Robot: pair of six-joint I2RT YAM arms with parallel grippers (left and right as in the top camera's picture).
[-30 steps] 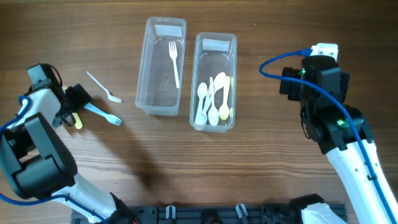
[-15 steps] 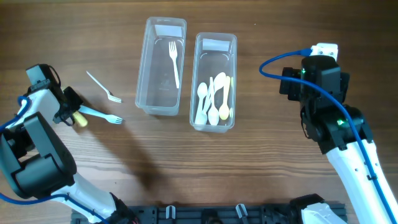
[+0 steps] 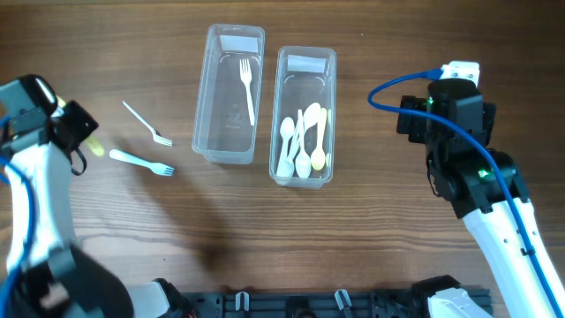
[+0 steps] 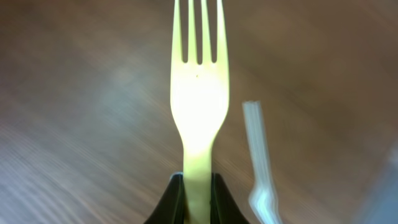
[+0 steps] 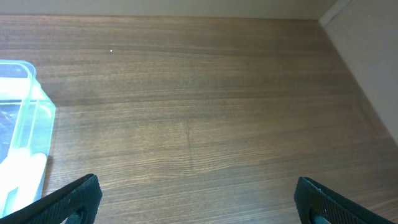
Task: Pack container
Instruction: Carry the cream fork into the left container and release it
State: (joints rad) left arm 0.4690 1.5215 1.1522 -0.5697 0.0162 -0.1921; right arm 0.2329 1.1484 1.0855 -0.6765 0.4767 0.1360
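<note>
Left wrist: left jaws pinch the yellow fork (image 4: 199, 118); right jaws spread wide.

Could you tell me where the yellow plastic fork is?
The yellow plastic fork is held in the left gripper, far left overhead, beside the light blue plastic fork.

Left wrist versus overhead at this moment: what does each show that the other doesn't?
Only the left wrist: the yellow fork's tines, and the left gripper shut on its handle. Only the overhead: a clear container holding a white fork, a second container of spoons, and a blue fork loose on the table. Both: the yellow fork and the wooden table. The wrist's blurred pale utensil is the white fork on the table.
</note>
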